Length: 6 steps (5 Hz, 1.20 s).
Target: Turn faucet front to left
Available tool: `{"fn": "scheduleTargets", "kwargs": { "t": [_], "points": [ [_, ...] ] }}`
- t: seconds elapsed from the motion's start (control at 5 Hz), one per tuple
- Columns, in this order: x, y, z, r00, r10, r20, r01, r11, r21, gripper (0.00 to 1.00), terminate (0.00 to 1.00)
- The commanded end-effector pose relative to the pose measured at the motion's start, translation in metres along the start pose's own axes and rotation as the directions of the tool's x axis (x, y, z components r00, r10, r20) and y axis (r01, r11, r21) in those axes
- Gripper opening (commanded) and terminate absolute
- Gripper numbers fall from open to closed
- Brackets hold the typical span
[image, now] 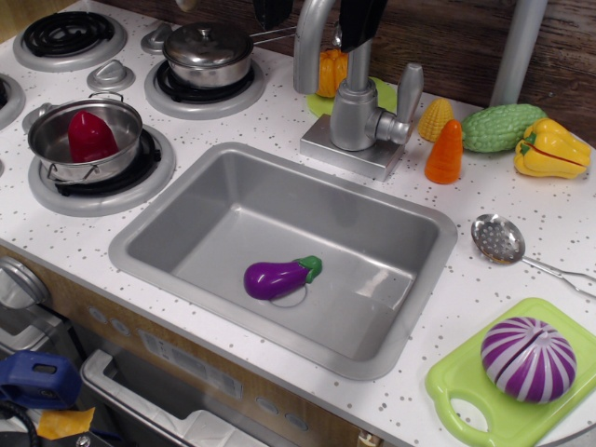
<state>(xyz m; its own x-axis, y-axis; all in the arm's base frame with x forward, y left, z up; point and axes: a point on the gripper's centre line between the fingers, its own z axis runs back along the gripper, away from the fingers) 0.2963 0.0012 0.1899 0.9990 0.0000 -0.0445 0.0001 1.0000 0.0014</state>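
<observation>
Gripper (pixel 346 28) straddles faucet (pixel 358 107) pipe, closure unclear; no legible writing anywhere.

One raised front view looks steeply down, close over the sink (pixel 149 244).

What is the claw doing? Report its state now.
Claw: its dark fingers straddle the faucet spout at the top edge; open or closed cannot be told.

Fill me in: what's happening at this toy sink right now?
A robot gripper hangs at the top edge, right at the upper pipe of the silver faucet behind the sink. Its dark fingers overlap the spout; whether they grip it can't be told. The faucet's spout curves toward the left. A purple eggplant lies in the basin.
</observation>
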Motion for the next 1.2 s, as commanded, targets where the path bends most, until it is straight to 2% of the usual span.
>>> {"fn": "scheduleTargets", "kwargs": {
  "t": [0.0,0.4,0.6,1.0],
  "points": [
    [0.000,0.000,0.000,1.000,0.000,0.000,0.000,1.000,0.000,1.00,0.00],
    [0.007,-0.017,-0.026,0.995,0.048,0.090,-0.046,0.999,-0.024,1.00,0.00],
    [0.020,-0.020,-0.036,0.987,0.044,0.154,-0.045,0.999,-0.002,1.00,0.00],
    [0.043,-0.014,-0.056,0.975,-0.008,0.224,0.014,1.000,-0.027,1.00,0.00]
  ]
}}
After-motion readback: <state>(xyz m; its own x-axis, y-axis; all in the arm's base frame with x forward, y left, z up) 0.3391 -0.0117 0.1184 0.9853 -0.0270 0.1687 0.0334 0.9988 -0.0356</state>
